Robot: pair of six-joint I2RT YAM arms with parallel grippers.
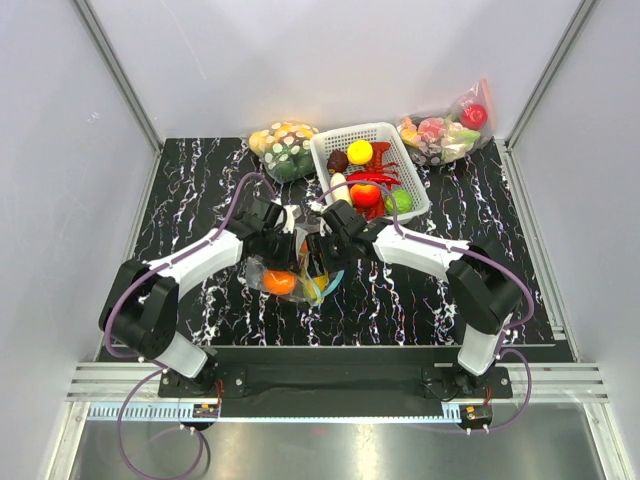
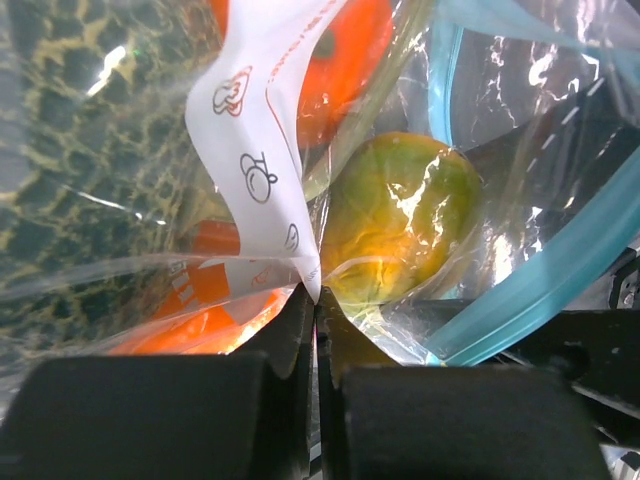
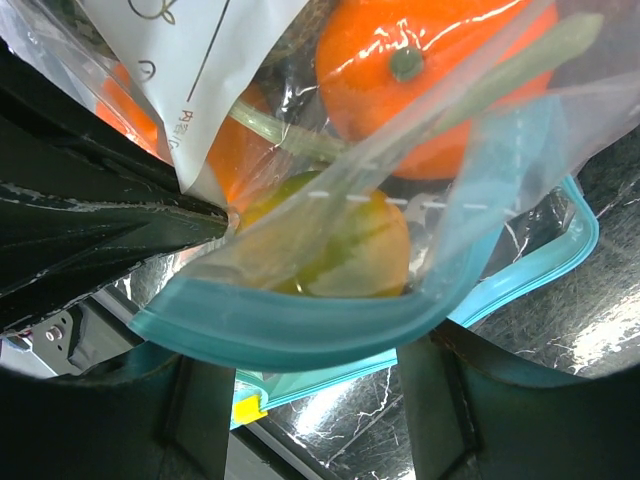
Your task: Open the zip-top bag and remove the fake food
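**Left pincer clamped on bag, right spread at the zip**

My left pincer [image 2: 316,308] is pressed together on clear film of the zip-top bag [image 2: 120,230], just beside its white printed patch [image 2: 262,150]. My right pincer [image 3: 315,405] is spread, with the teal zip strip [image 3: 300,335] across the gap. The bag sits between both pincers, mid-table [image 1: 450,300]. The fake food [image 3: 425,75] is inside it.

Two slim white-shelled arms [image 1: 205,255] with bulky black joints [image 1: 140,310] are bolted to a black base bar [image 1: 330,380]. Purple cables [image 1: 234,205] are looped along them. The left gripper [image 2: 316,300] is fitted with blocky matte-black fingers [image 2: 150,420].
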